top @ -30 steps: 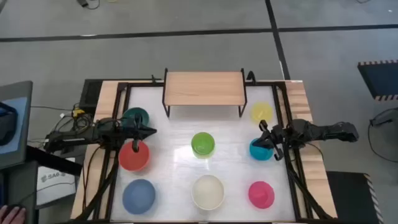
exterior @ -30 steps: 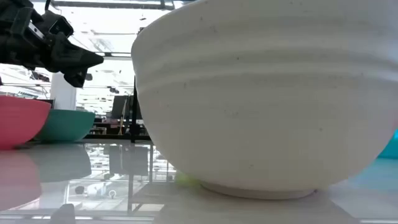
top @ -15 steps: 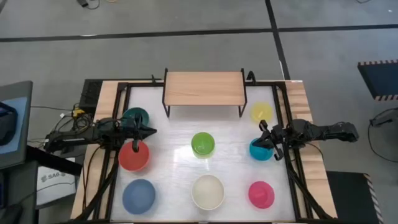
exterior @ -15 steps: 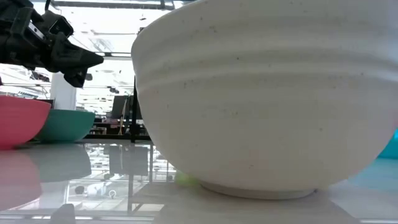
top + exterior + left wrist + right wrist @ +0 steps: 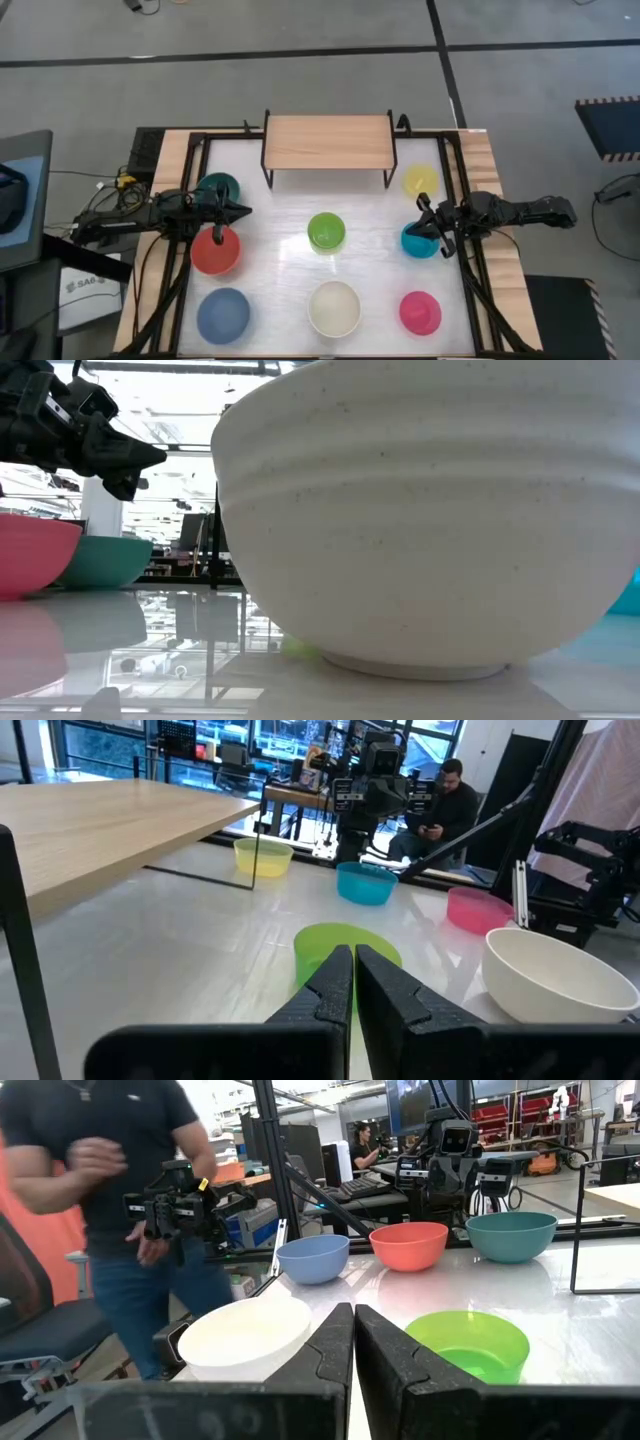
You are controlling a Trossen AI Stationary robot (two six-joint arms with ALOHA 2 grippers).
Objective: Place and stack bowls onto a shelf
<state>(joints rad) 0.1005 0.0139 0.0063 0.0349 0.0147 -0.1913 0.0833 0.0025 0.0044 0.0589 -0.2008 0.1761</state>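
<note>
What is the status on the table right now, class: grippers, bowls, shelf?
Left gripper shut, empty, above red plastic bowl. Right gripper shut, empty, over cyan plastic bowl. Wood-topped shelf bare; nothing stacked yet.

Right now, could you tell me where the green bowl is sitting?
In the high view the green bowl sits mid-table, in front of the shelf, with the cream bowl nearer the front edge.

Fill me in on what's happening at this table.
Nothing is being handled yet. Both arms hang over the table with fingers shut and empty: the left gripper between the teal bowl and red bowl, the right gripper over the cyan bowl. All eight bowls sit singly on the table; the shelf holds nothing.
</note>
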